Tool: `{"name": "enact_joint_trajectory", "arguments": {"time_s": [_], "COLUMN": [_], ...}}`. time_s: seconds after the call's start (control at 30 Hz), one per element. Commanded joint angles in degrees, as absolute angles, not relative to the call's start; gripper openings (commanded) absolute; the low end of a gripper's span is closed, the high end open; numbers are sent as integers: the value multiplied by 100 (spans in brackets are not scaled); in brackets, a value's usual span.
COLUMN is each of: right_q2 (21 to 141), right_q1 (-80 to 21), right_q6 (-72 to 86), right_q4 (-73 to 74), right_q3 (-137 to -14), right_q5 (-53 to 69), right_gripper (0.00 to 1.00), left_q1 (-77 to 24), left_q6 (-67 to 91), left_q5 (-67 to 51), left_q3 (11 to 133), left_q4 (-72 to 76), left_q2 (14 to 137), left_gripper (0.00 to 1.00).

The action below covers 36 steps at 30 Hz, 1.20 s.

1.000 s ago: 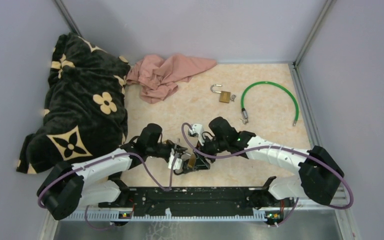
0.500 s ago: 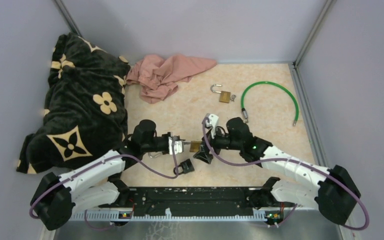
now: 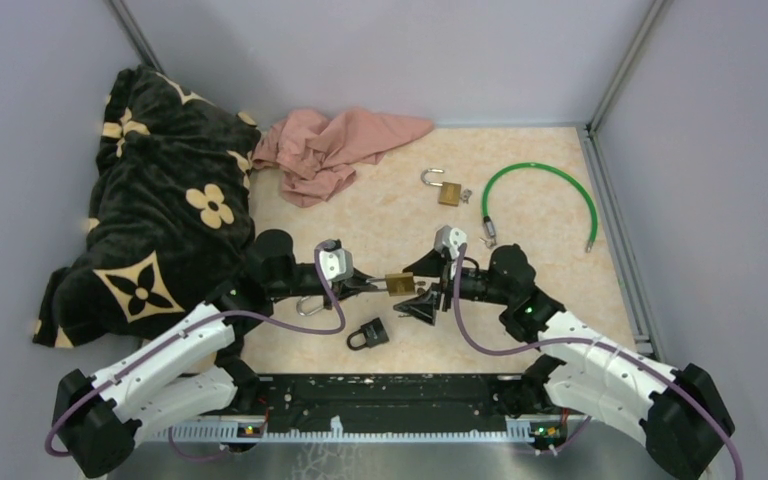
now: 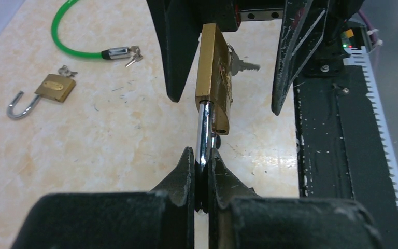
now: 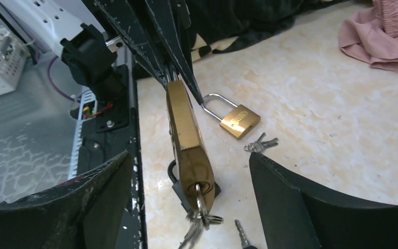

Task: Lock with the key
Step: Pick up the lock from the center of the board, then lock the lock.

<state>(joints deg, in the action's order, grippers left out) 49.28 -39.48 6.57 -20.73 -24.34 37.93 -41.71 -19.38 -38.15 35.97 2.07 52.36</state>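
Brass padlock point(image 3: 398, 284) moved off the table's point(image 3: 520, 160) near edge.
Your left gripper point(image 4: 202, 160) stayed clenched on its shackle point(image 4: 203, 129); your right gripper point(image 3: 418, 290) had sprung open, leaving the key point(image 5: 200, 202) seemingly seated, turn pending.

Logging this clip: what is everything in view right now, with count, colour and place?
blanket: one, black with beige flowers, left side
cloth: one, pink, crumpled at the far edge
cable lock: one, green, far right
loose brass padlocks: two, one beside the cable lock, one under the left arm
black padlock: one, near edge, centre
held padlock: one, brass, in the air between the arms
keys: several bunches, silver, one hanging from the held padlock's keyhole, the others on the table
table: one, beige marbled
left pincer: shut on the held padlock's shackle
right pincer: open, fingers either side of the held padlock
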Motion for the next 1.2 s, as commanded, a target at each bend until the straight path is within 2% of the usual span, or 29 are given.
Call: {"name": "enact_joint_trajectory", "arguments": {"time_s": [0.0, 0.07, 0.23, 0.33, 0.4, 0.5, 0.53, 0.57, 0.63, 0.8, 0.83, 0.87, 0.9, 1.03, 1.17], "right_q2": [5127, 5189, 5390, 5553, 5654, 5768, 5801, 5827, 5855, 5855, 5824, 5783, 5730, 5626, 5655], "right_q1": [-3889, -3887, -3893, -3893, -3897, -3896, -3898, -3889, -3888, -3889, -3891, -3884, -3878, -3857, -3856], "right_q6": [1035, 1134, 1367, 1549, 1738, 1938, 1956, 1968, 1975, 2186, 2331, 2417, 2490, 2717, 2813], "right_q4": [-2991, -3053, -3206, -3331, -3561, -3852, -3874, -3871, -3815, -4135, -4307, -4431, -4537, -4783, -4855], "right_q3": [-2520, -2578, -2658, -2694, -2673, -2701, -2729, -2752, -2795, -2756, -2730, -2720, -2728, -2884, -2992], "right_q5": [4343, 4367, 4420, 4542, 4593, 4658, 4680, 4699, 4713, 4813, 4785, 4739, 4712, 4688, 4756], "right_gripper": [80, 74, 42, 30, 29, 39, 39, 33, 2, 0, 0, 0, 0, 0, 0], "left_q1": [-4152, -4148, -4150, -4148, -4148, -4148, -4148, -4148, -4148, -4116, -4074, -3994, -3873, -3358, -3168], "left_q6": [-1546, -1573, -1591, -1571, -1559, -1508, -1492, -1483, -1452, -1086, -881, -603, -346, 557, 753], "left_q5": [-4224, -4246, -4312, -4388, -4447, -4547, -4585, -4607, -4611, -4687, -4695, -4730, -4824, -5015, -4986], "left_q3": [3885, 3904, 3907, 3890, 3875, 3859, 3860, 3867, 3879, 3827, 3777, 3715, 3647, 3301, 3043], "left_q4": [562, 562, 603, 624, 618, 602, 598, 602, 606, 659, 720, 794, 864, 1209, 1545], "left_q2": [5065, 5051, 5042, 5039, 5041, 5044, 5040, 5036, 5035, 5000, 4973, 4960, 4937, 4779, 4519], "left_gripper": [0, 0, 0, 0, 0, 0, 0, 0, 0, 0, 4, 14, 18, 23, 27]}}
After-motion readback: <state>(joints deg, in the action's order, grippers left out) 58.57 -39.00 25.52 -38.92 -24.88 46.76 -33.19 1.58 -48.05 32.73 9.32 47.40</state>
